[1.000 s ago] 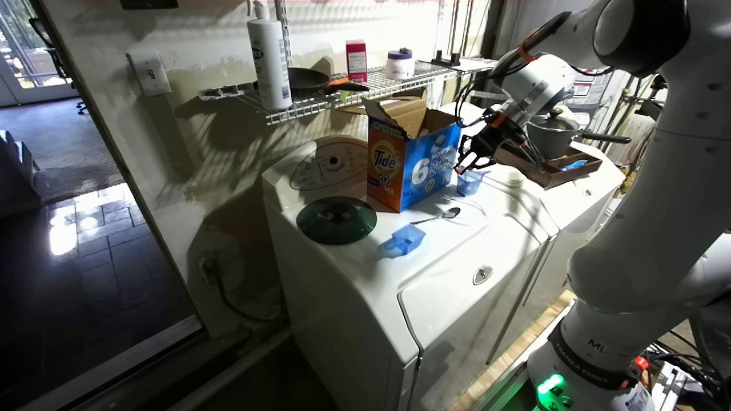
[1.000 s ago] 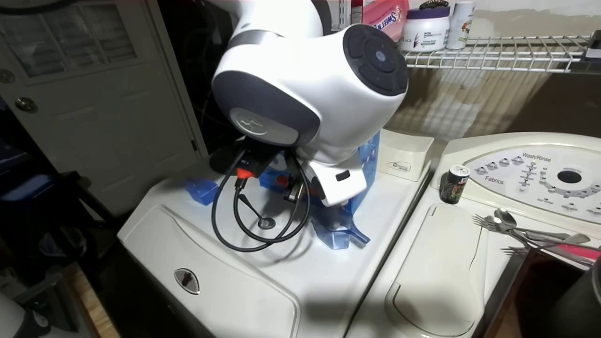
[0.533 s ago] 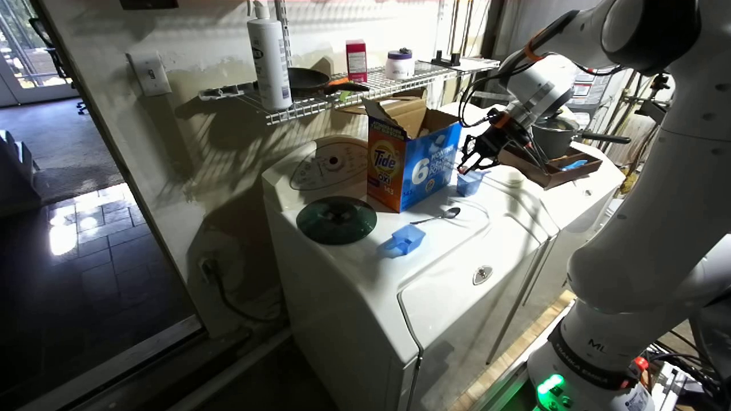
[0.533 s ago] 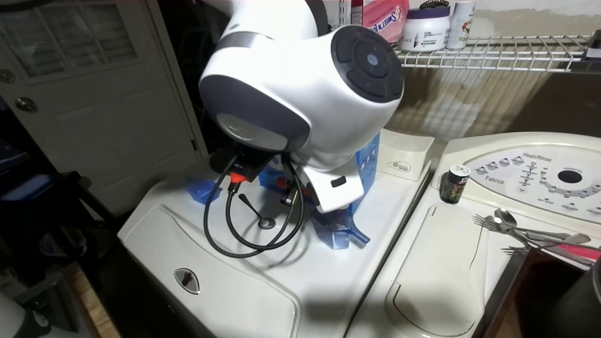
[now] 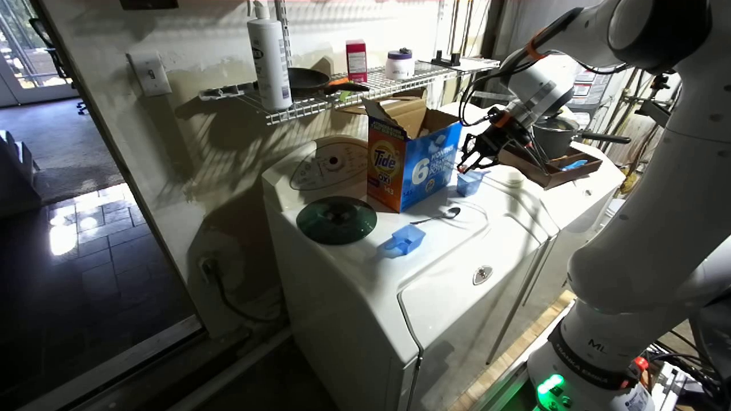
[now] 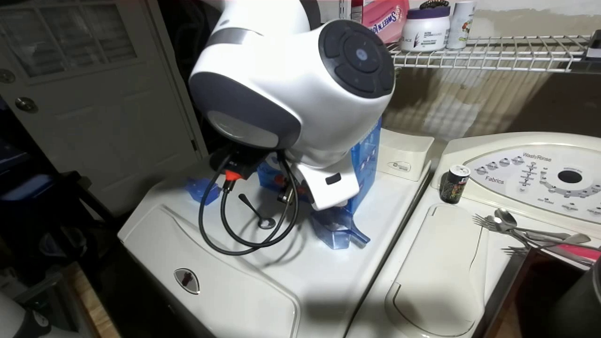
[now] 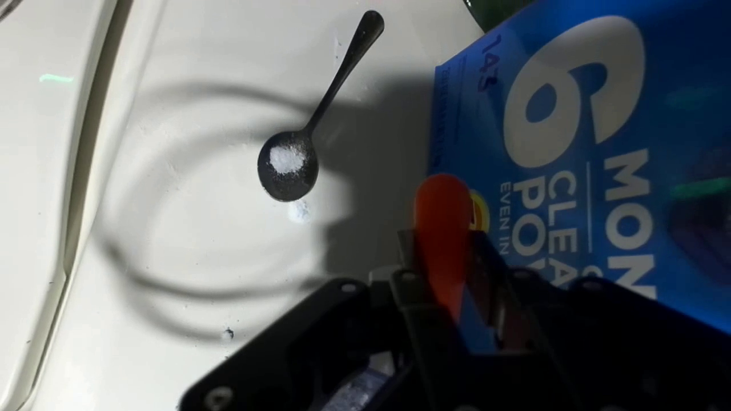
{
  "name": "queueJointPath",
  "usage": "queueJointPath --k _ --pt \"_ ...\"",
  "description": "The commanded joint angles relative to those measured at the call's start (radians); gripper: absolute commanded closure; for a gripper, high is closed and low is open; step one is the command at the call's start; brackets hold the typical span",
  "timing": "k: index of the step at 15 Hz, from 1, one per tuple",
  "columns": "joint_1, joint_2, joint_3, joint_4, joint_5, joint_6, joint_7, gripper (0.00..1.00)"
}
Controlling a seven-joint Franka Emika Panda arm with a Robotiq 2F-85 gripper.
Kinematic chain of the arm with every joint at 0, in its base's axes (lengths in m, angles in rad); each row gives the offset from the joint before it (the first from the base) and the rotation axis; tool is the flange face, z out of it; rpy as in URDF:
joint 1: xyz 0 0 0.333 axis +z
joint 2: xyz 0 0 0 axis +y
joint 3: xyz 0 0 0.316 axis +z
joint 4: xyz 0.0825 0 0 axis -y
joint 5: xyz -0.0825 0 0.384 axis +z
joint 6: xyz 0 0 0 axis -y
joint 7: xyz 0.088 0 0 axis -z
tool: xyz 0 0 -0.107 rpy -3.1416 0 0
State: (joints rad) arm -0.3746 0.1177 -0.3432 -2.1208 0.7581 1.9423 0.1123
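2 scoops [image 5: 409, 240] [image 5: 469, 184] sit atop a white machine [image 5: 445, 285] below wire shelving [image 5: 381, 81].

two blue scoops [image 5: 409, 237] on show, one tide box [image 5: 417, 168], one spoon [image 7: 288, 186] bearing powder! one dark green disc [image 5: 320, 220], one black can [image 6: 453, 188], one frying pan [image 5: 307, 80], a single pot [image 5: 549, 140], one purple-lidded jar [image 6: 425, 34]... two white machines [image 5: 365, 279], and oh, that cutlery pile [image 6: 509, 226] overlaps too much to count!
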Motion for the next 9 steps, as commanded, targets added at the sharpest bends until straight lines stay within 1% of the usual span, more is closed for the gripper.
queueJointPath --k 1,9 --pt "0.02 -0.05 0.004 -0.033 -0.053 0.012 0.044 0.94" --pt "0.065 -0.079 0.022 -0.032 -0.291 0.017 0.213 0.94"
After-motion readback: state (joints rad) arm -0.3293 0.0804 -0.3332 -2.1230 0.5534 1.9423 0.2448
